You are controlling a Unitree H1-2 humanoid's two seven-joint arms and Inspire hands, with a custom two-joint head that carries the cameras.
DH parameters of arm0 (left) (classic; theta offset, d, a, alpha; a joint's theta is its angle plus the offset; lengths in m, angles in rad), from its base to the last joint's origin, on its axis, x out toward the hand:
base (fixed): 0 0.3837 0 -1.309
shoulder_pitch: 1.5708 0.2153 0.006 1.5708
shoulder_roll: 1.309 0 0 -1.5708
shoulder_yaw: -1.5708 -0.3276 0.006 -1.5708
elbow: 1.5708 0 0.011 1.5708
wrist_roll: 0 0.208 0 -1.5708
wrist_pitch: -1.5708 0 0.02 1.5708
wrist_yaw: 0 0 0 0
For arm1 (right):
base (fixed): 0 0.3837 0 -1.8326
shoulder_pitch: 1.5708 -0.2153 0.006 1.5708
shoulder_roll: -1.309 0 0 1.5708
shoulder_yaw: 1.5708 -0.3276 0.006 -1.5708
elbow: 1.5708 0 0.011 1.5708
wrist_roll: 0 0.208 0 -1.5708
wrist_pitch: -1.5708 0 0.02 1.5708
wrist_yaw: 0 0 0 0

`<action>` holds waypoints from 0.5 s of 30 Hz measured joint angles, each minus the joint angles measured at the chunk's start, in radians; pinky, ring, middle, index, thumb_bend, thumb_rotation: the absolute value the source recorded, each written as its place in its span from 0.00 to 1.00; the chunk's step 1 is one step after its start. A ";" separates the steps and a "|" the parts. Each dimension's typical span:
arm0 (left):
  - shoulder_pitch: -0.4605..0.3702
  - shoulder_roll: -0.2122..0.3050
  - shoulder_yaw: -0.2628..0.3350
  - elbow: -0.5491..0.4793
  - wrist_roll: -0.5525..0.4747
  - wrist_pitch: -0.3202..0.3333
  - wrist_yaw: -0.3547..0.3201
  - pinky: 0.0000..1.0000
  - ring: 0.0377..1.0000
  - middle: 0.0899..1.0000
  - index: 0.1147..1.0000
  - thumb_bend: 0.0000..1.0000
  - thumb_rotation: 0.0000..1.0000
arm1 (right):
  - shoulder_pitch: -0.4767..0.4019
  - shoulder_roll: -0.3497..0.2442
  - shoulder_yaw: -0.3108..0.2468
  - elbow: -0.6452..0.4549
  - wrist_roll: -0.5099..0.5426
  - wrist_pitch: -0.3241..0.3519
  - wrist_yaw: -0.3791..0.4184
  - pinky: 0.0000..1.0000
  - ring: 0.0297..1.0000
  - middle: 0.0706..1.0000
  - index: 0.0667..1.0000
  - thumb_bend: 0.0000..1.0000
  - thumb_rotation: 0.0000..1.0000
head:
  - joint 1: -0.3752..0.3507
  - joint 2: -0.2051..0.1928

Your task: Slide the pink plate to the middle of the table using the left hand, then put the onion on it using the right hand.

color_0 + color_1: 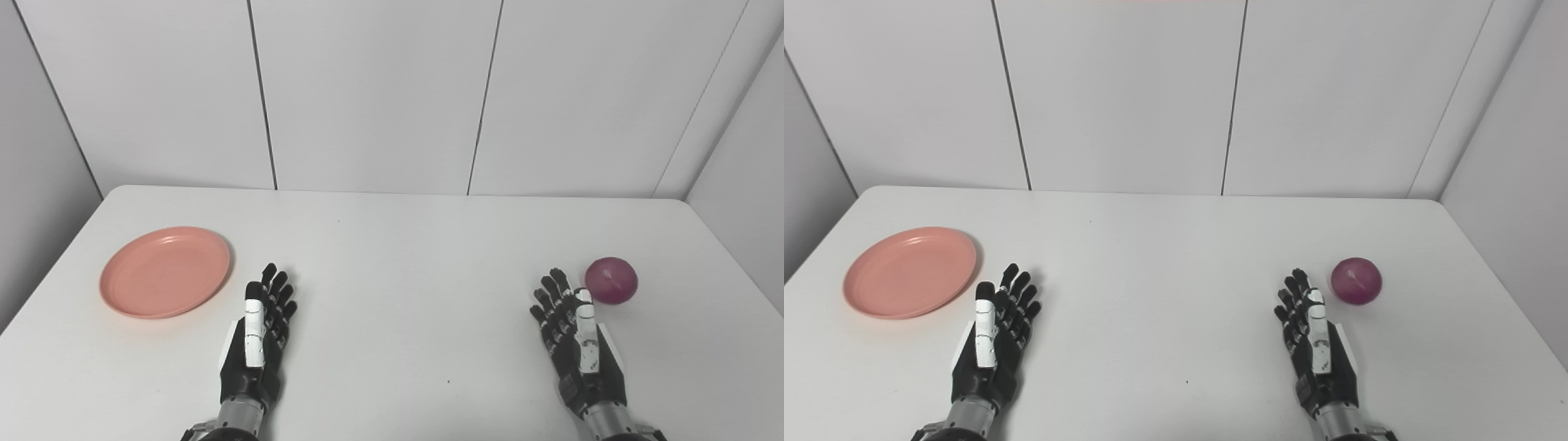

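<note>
A pink plate (165, 271) lies on the left side of the white table (398, 275), with nothing on it. A purple-red onion (610, 280) rests on the table at the right. My left hand (260, 334) lies open near the front edge, fingers stretched forward, a short way right of the plate and not touching it. My right hand (576, 340) is open too, its fingertips just left of the onion with a small gap between them. Neither hand holds anything.
White wall panels (380, 92) stand close behind the table's far edge. Side walls close in at the left and right. Bare table top lies between the two hands.
</note>
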 measured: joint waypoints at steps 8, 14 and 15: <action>0.000 0.000 0.000 0.000 0.001 0.000 0.000 1.00 1.00 1.00 1.00 0.85 1.00 | 0.000 0.000 0.002 0.000 -0.004 0.000 -0.001 1.00 1.00 1.00 1.00 0.86 0.98 | -0.002 0.000; 0.000 0.001 -0.001 -0.001 0.000 0.001 0.000 1.00 1.00 1.00 1.00 0.85 1.00 | 0.001 0.000 0.003 -0.001 -0.005 0.000 -0.001 1.00 1.00 1.00 1.00 0.86 0.99 | 0.012 -0.005; 0.000 0.000 -0.001 -0.001 0.001 0.001 0.000 1.00 1.00 1.00 1.00 0.85 1.00 | 0.001 0.000 0.003 -0.001 -0.005 0.000 0.000 1.00 1.00 1.00 1.00 0.86 0.99 | 0.024 -0.009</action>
